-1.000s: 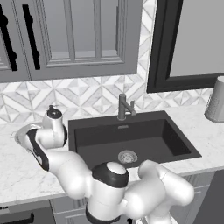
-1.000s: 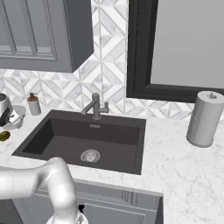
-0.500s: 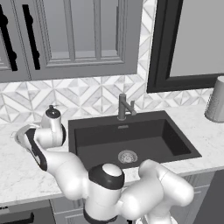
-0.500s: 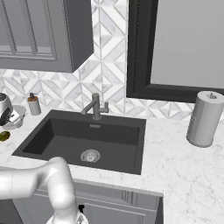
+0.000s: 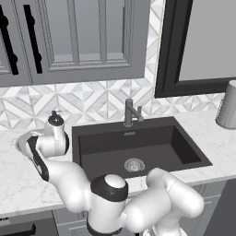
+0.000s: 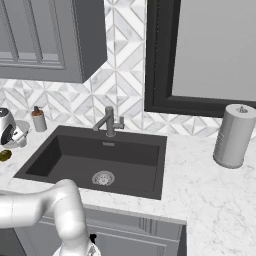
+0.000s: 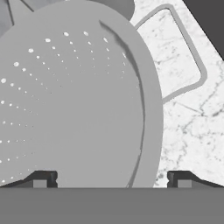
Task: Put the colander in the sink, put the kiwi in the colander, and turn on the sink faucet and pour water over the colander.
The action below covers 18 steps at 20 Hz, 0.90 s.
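Observation:
The white perforated colander [image 7: 74, 100] stands on the marble counter left of the sink [image 5: 138, 147], with its wire side handle [image 7: 192, 57] on the sink side. My gripper [image 7: 112, 179] is open and low over it. Its two fingertips [image 7: 43, 178] stand either side of the colander's rim [image 7: 151, 131], one inside the bowl and one outside, holding nothing. From the right base, the hand [image 6: 7, 131] is at the far left, and the small olive kiwi [image 6: 5, 155] lies on the counter just in front of it. The dark faucet [image 5: 130, 113] rises behind the basin; no water runs.
A white soap bottle [image 5: 55, 122] with a dark pump stands behind the colander, close to my wrist. A grey ribbed canister [image 6: 234, 135] is on the counter right of the sink. Wall cabinets hang above, and a dark-framed window is over the right side.
The hand has edged slightly left and down towards the colander. Its jaws stay wide open, and nothing else has moved.

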{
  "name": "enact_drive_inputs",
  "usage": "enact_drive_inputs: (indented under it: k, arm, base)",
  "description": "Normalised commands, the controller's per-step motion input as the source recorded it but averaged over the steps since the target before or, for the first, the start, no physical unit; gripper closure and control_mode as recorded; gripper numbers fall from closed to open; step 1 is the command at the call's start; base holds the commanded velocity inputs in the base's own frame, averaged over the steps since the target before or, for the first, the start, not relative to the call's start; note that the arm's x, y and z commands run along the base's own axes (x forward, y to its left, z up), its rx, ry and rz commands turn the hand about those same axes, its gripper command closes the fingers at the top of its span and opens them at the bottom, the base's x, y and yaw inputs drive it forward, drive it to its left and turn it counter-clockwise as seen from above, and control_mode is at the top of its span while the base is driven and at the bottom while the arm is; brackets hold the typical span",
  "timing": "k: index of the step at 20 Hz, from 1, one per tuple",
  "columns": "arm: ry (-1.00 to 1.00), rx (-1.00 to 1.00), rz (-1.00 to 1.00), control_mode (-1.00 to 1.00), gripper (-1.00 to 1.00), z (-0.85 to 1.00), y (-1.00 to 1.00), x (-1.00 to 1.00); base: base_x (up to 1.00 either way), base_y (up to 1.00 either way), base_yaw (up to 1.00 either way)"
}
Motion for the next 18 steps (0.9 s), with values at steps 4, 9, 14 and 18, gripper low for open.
enact_drive_inputs:
  k: [4, 9, 14, 18]
  arm:
    - [0.00, 0.00, 0.00, -1.00, -1.00, 0.00, 0.00, 0.00]
    - [0.00, 0.00, 0.00, -1.00, 1.00, 0.00, 0.00, 0.00]
    - [0.00, 0.00, 0.00, -1.00, 1.00, 0.00, 0.00, 0.00]
    - [0.00, 0.00, 0.00, -1.00, 1.00, 0.00, 0.00, -0.09]
  base:
    - [0.00, 0.00, 0.00]
    - [0.00, 0.00, 0.00]
    - [0.00, 0.00, 0.00]
    - [0.00, 0.00, 0.00]
